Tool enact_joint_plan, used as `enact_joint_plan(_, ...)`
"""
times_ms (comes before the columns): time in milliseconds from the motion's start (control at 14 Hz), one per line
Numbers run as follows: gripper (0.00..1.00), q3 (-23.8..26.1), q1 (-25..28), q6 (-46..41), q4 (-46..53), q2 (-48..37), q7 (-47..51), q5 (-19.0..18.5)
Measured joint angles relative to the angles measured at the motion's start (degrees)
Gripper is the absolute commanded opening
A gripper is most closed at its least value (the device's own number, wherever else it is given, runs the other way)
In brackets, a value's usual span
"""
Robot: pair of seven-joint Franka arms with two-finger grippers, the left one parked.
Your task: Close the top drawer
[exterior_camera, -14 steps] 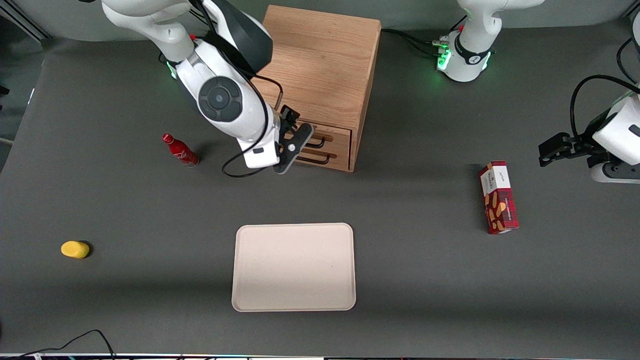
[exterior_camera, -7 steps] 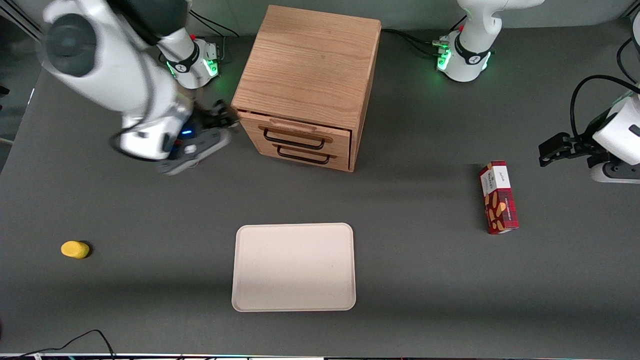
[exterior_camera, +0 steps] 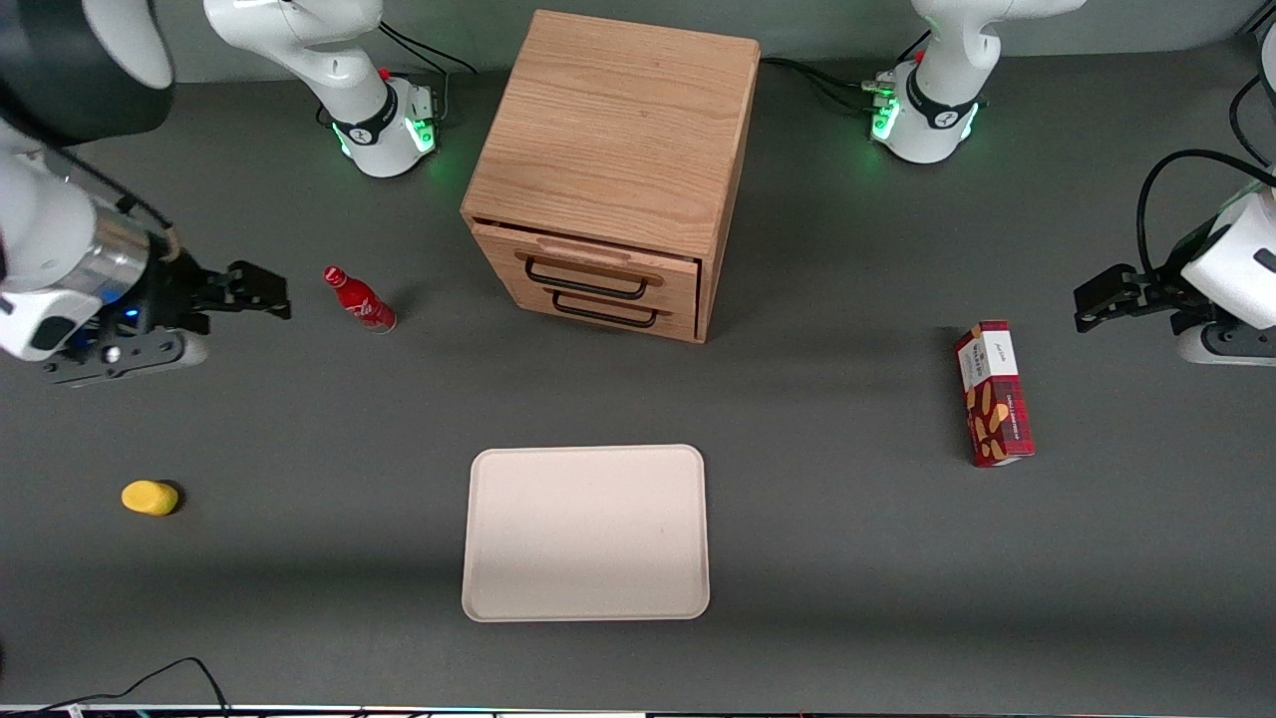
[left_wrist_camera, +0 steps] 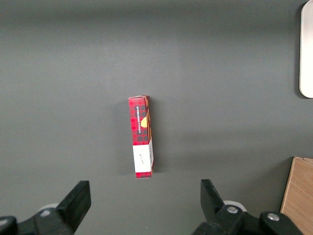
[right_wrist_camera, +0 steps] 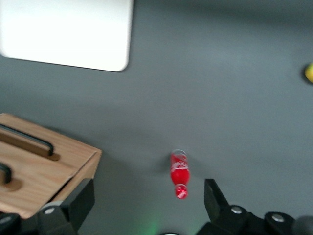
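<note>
Hovering gripper: it hangs above the table at the working arm's end, well apart from the wooden cabinet.
Jaws: spread wide with nothing between them; in the right wrist view both fingers stand apart over bare table.
Top drawer: it sits in the upper slot of the cabinet, its front about level with the cabinet face, though a thin dark gap along its upper edge may mean it is not fully home; hard to tell from this angle.
Handle: black wire, on the drawer front under a wooden lip.
Lower drawer: directly below, with its own black handle.
Red bottle: stands on the table between the gripper and the cabinet, far below the gripper's fingertips.
Tray: pale, flat on the table, nearer the front camera than the cabinet.
Yellow object: small, toward the working arm's end.
Red box: lies flat toward the parked arm's end.
</note>
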Motion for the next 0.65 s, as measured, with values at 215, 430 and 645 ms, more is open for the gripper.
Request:
enact_joint_plan(215, 1.00, -2.1, -0.7, 0.0, -2.1, -0.7, 0.0, -0.6)
enact_joint_plan(430, 1.00, -2.2, -0.8, 0.1, -2.3, -0.9, 0.0, -1.4)
enact_joint_plan(645, 1.00, -2.3, -0.9, 0.1, -2.2, -1.0, 0.0, -4.1)
